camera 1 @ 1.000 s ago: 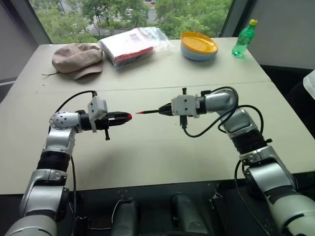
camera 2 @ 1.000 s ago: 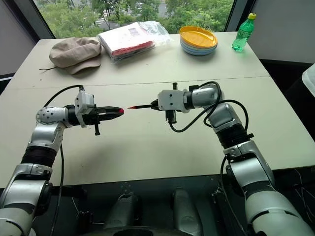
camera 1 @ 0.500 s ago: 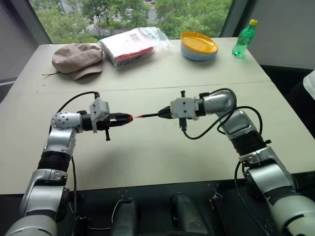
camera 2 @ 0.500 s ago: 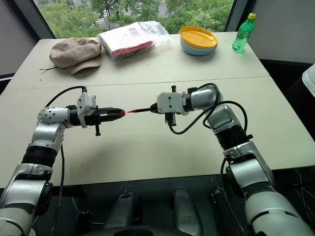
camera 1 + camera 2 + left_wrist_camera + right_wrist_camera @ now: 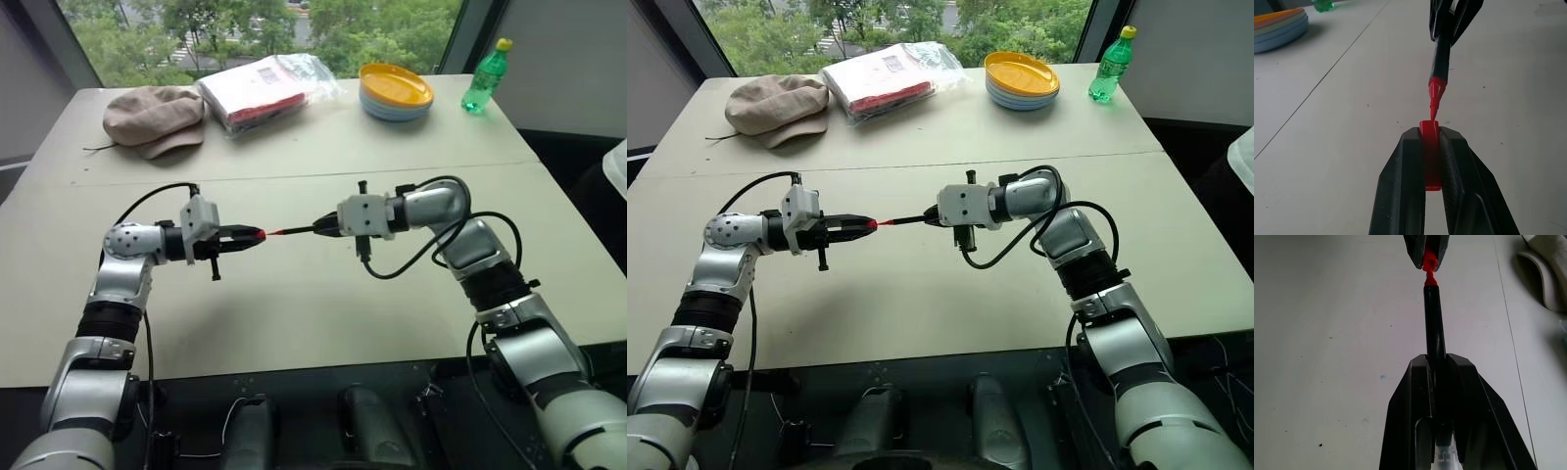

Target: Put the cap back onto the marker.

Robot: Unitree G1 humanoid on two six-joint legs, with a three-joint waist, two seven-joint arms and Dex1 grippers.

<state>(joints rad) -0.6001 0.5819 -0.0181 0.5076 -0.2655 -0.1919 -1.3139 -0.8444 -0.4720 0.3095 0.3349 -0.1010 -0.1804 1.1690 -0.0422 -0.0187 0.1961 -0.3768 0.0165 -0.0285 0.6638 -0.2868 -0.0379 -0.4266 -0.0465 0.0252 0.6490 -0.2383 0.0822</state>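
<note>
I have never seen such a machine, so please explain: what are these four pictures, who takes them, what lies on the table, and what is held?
This is a humanoid robot with two silver arms. The two wide pictures come from cameras in its head, looking down. The two close pictures come from a camera on each wrist.

The left gripper is shut on the tiny red plastic cap. The right gripper is shut on the thin dark marker, whose red tip is at the cap's mouth.

At the far side of the beige table lie a tan cloth hat, a clear bag with red and white contents, stacked plates with a yellow one on top and a green plastic bottle.
</note>
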